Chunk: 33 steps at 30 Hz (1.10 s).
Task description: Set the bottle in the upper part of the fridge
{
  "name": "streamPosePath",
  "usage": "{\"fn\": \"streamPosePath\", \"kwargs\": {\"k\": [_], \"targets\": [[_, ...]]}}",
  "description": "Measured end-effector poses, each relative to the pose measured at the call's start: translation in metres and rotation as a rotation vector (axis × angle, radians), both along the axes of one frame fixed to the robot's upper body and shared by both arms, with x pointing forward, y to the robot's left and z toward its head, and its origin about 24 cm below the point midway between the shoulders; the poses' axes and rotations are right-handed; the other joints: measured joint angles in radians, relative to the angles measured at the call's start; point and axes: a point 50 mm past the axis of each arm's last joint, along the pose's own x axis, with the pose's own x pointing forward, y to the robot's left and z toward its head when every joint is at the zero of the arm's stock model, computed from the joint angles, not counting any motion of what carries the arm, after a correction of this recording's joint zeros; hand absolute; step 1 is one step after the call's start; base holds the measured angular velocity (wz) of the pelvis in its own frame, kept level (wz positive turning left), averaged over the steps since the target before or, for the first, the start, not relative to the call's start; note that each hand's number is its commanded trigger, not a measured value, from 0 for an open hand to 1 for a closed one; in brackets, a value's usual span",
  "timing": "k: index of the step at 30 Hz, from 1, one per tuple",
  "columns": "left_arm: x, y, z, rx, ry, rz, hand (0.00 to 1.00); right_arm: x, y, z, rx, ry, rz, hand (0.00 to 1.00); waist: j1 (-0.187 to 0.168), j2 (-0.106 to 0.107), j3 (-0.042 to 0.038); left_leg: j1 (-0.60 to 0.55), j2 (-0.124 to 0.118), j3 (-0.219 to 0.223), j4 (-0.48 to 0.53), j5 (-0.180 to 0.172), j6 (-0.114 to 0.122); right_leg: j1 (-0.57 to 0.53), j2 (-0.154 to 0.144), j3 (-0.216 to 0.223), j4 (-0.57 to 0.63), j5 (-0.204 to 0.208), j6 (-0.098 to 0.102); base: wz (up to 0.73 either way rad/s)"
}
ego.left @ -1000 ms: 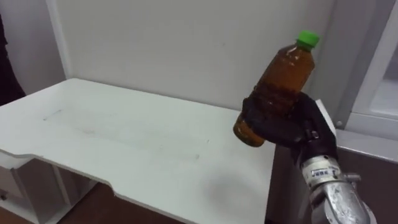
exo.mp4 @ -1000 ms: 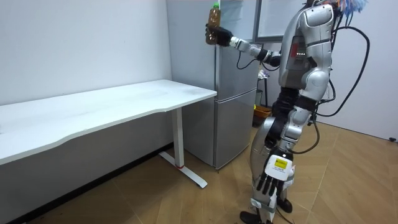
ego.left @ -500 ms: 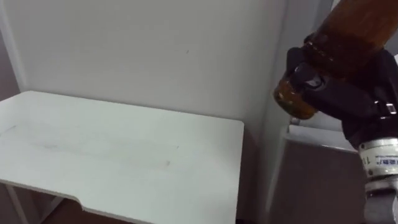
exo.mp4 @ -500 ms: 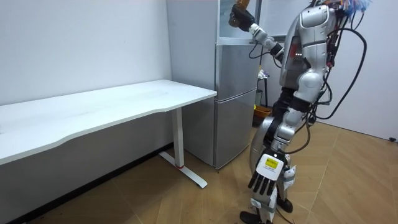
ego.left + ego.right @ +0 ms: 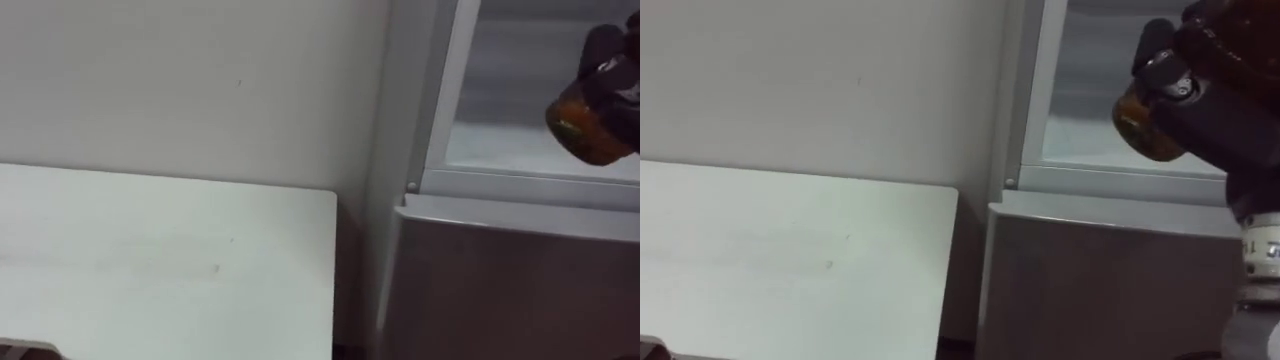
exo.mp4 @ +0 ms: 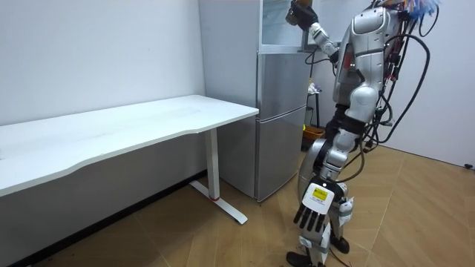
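Left eye view: the bottle (image 5: 588, 126), lifted clear of the table (image 5: 150, 260), now hangs at 3 o'clock before the open upper fridge (image 5: 520, 70), so delivery looks close.
Right eye view: the right hand (image 5: 1222, 118) wraps curled fingers round it. No label is legible.
Room view: the left hand (image 6: 315, 215) dangles, fingers straight.

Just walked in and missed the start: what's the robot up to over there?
The robot stands at the fridge, beside the white table. Its right robot hand grips a brown bottle, raised at the open upper fridge compartment, not yet set down. Its left robot hand hangs open at its side.
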Motion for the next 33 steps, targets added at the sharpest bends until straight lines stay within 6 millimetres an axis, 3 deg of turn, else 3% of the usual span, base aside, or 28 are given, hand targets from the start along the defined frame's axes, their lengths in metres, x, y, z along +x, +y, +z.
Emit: {"fn": "streamPosePath", "kwargs": {"k": [8,12,18,24,33], "targets": [[0.000,0.003,0.001,0.028,0.002,0.004,0.00,0.004,-0.012,-0.017,0.090,0.074,-0.049,1.00,-0.006,-0.007,0.0071,0.006,0.006,0.001,-0.007,-0.005,-0.006,0.007,0.006,0.000,0.002,0.002,-0.002,-0.01],[0.000,0.003,0.001,0.033,0.004,0.006,0.00,0.006,-0.015,-0.021,0.098,0.095,-0.058,1.00,-0.001,0.000,0.0099,0.006,0.013,0.002,-0.005,-0.008,-0.011,0.007,0.012,-0.002,0.002,0.003,-0.004,0.00],[-0.002,0.002,0.001,0.031,0.009,0.007,0.00,0.008,-0.018,-0.025,0.116,0.114,-0.080,1.00,0.000,0.014,0.0040,0.010,0.015,0.003,-0.005,-0.009,-0.013,0.008,0.012,-0.012,0.002,0.003,-0.004,0.00],[-0.001,0.002,0.001,0.031,0.007,0.007,0.00,0.014,-0.026,-0.038,0.153,0.172,-0.129,1.00,0.004,0.017,0.0072,0.009,0.016,0.005,-0.003,-0.012,-0.012,0.012,0.012,-0.012,0.003,0.003,-0.005,-0.01],[0.001,0.002,0.000,0.031,0.000,0.013,0.00,0.019,-0.030,-0.038,0.185,0.174,-0.172,1.00,0.008,0.011,0.0116,0.008,0.017,0.014,-0.005,-0.012,-0.013,-0.002,0.013,-0.002,0.001,0.003,-0.005,-0.04]]}}
